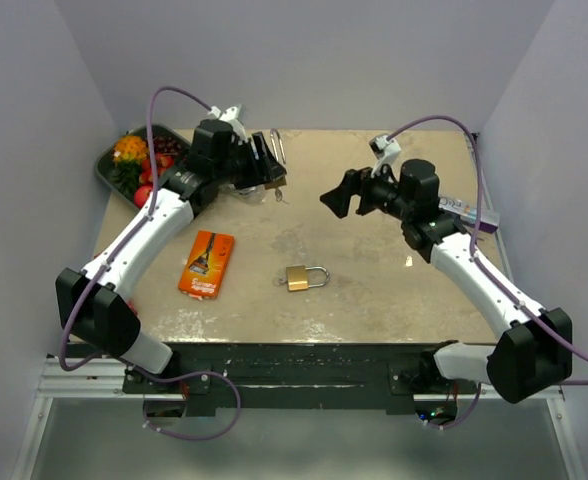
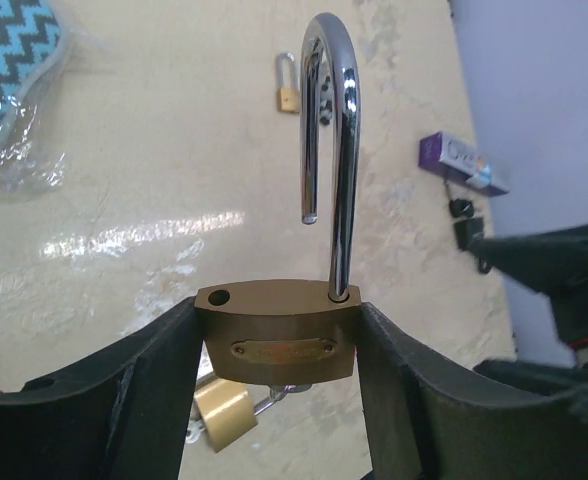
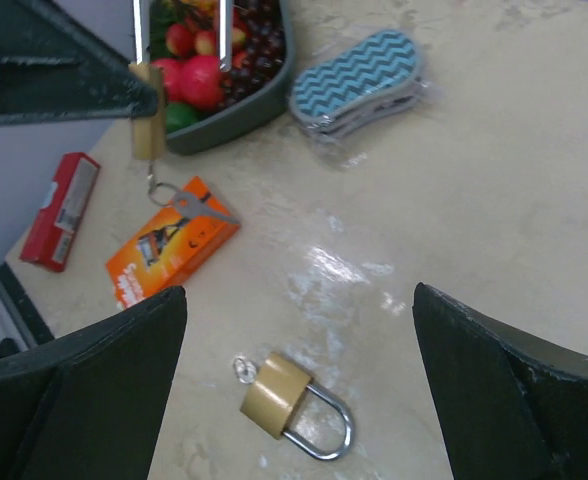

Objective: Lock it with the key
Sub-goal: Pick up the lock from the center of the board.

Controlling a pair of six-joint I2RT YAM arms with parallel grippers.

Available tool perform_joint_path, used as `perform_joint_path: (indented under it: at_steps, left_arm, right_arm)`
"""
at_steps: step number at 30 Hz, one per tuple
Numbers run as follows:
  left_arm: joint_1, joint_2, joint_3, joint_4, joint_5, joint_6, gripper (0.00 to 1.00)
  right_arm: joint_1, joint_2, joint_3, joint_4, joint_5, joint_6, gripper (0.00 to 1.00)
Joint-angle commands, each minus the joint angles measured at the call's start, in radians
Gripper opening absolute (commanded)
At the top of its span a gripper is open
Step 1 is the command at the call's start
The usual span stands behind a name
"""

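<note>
The left gripper (image 2: 279, 325) clamps the brass padlock with open steel shackle (image 2: 278, 348) squarely between its 2 jaws; the right gripper (image 1: 342, 193), jaws spread, hangs apart.

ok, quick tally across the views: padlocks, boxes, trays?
Padlocks: 3 (open padlock, near padlock, far padlock)
Boxes: 3 (orange box, red box, purple box)
Trays: 1 (fruit tray)
Total: 7

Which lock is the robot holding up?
Find the left gripper, near the fruit tray. The padlock pinched between its fingers is off the table with its silver loop swung open, unlike the shut padlock lying mid-table.
</note>
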Motion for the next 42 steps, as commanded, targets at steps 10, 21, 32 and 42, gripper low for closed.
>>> perform_joint_path:
  at_steps: [10,21,32,42]
  left_arm:
    - [0.051,0.001,0.138,0.196,0.171,-0.252,0.0]
    - [0.055,-0.012,0.113,0.259,0.235,-0.352,0.0]
    - [0.059,-0.015,0.085,0.273,0.278,-0.432,0.0]
    - [0.059,-0.041,0.029,0.288,0.289,-0.444,0.0]
  right_arm:
    - [0.213,0.099,0.079,0.361,0.16,0.099,0.88]
    - [0.278,0.208,0.143,0.488,0.261,0.087,0.71]
    - [0.313,0.263,0.209,0.496,0.369,0.029,0.38]
    - [0.318,0.269,0.248,0.444,0.387,-0.017,0.0]
